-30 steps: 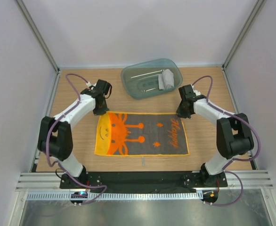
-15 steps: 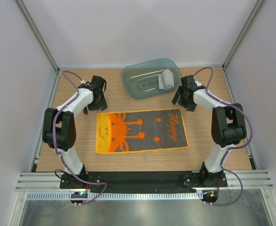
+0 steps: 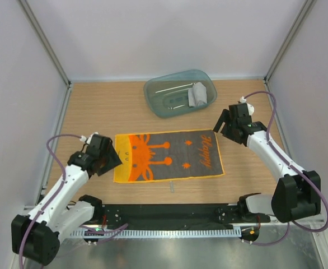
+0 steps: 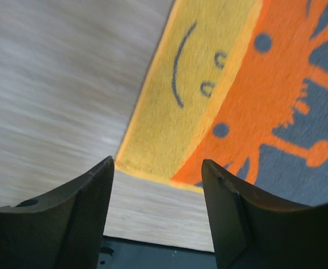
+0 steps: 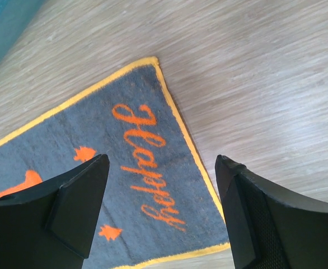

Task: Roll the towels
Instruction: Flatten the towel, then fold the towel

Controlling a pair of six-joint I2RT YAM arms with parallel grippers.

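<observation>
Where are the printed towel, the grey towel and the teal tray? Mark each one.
printed towel (image 3: 178,156): top external view, on its grey middle panel.
grey towel (image 3: 198,94): top external view, on the middle of the bundle.
teal tray (image 3: 163,102): top external view, on bare floor left of the grey towel.

Our left arm (image 3: 63,185) bends out past the near-left corner, left gripper (image 3: 115,159) angled down, fingers spread wide. Our right arm (image 3: 270,154) runs along the right edge, right gripper (image 3: 220,126) equally spread.

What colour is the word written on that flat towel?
Orange, on a dark grey ground; the towel shows it best in the right wrist view.
</observation>
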